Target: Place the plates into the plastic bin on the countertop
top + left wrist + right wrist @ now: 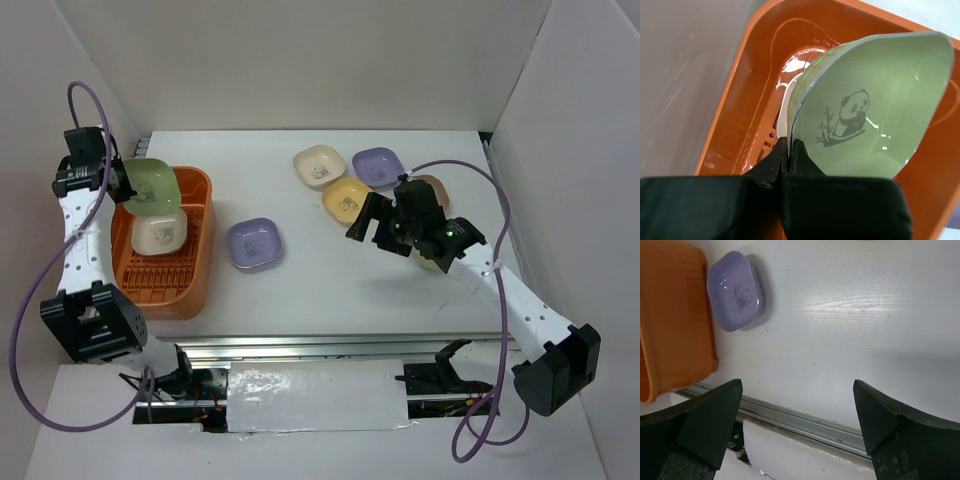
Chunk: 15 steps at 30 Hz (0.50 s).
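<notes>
My left gripper [122,185] is shut on the rim of a green plate [155,187] and holds it tilted over the far end of the orange plastic bin [190,290]. In the left wrist view the fingers [788,150] pinch the green panda-print plate [875,100] above the bin [740,100]. A cream plate [158,233] lies in the bin. A lavender plate [254,244] sits on the countertop [320,280] beside the bin and also shows in the right wrist view [735,290]. My right gripper [370,228] is open and empty above the countertop [850,315].
Cream [320,166], lavender [377,166] and yellow [347,200] plates lie at the back right. A brown plate [435,185] is partly hidden behind my right arm. White wall panels stand on the left, back and right. A metal rail [805,420] runs along the near edge.
</notes>
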### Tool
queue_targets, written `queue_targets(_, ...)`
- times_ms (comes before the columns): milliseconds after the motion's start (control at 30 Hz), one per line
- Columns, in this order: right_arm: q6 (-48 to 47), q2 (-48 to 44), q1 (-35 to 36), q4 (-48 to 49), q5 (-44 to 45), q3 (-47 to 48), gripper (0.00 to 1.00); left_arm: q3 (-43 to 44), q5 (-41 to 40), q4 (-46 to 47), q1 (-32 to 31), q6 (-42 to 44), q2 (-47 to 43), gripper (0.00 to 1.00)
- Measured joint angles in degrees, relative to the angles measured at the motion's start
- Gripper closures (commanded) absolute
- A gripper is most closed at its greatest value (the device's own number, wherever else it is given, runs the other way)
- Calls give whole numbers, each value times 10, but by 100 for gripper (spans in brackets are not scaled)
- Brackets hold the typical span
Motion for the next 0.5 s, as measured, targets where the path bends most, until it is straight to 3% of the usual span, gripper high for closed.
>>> queue_targets(233, -20, -29, -28, 1, -36, -2, 0, -4, 70, 16, 30, 26, 62, 98)
queue_targets(500, -26, -27, -49, 3, -64, -3, 0, -25, 21, 21, 4, 41, 67, 92)
